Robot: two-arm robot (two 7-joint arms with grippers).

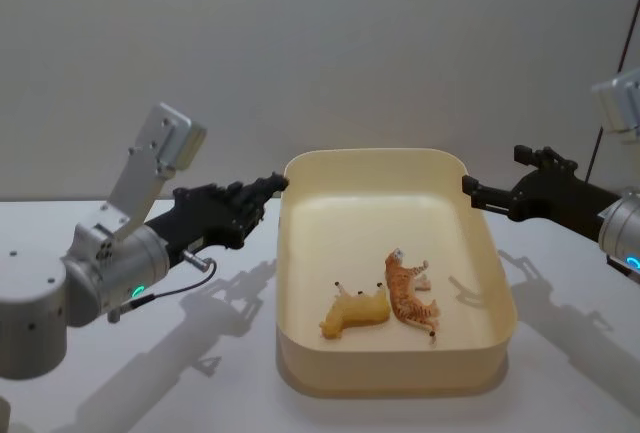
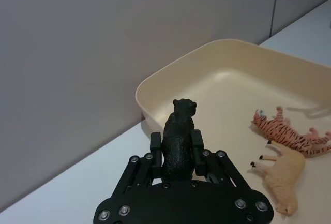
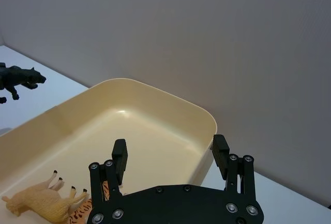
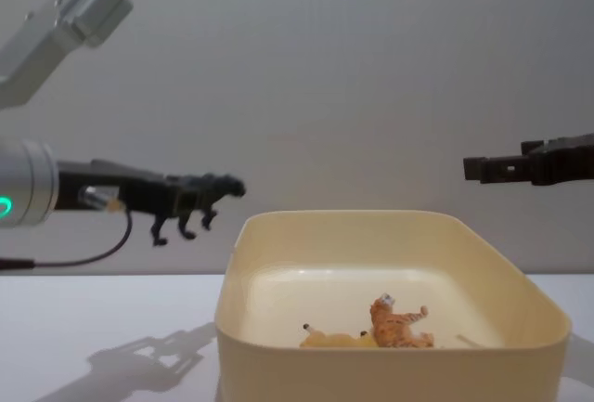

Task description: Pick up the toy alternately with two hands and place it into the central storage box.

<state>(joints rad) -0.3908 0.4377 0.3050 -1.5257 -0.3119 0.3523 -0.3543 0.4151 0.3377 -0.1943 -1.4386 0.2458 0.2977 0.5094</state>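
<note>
Black panther figure (image 2: 178,136) sits clamped in my left pincer (image 2: 176,149), fingers pressed on its flanks at mid-body, head and forelegs sticking out past the fingertips. In the chest view the panther (image 4: 190,200) hangs in the air, legs dangling below the pincer, level with or a bit above the rim of the storage box (image 4: 390,221) and just short of its far-left corner.

Handling, as I judge it: small, rigid moulded plastic, light, smooth-skinned. The flat fingers have only a narrow torso to bite on, so a twist in the grip is the likely failure (legs and tail look too thin to hold by). Torso across the ribs is the right place, and that is where I have it.

Ahead of the left pincer and lower down, inside the box: a striped orange tiger (image 1: 408,293) on its side and a pale yellow animal (image 1: 353,313) touching it, both on the floor of the tub.

Right pincer (image 3: 170,154) hovers spread wide and carrying nothing, over the opposite rim of the box (image 3: 155,97); from it the tiger and the yellow figure lie below and inward.

Box stands on the white bench (image 1: 230,393).
</note>
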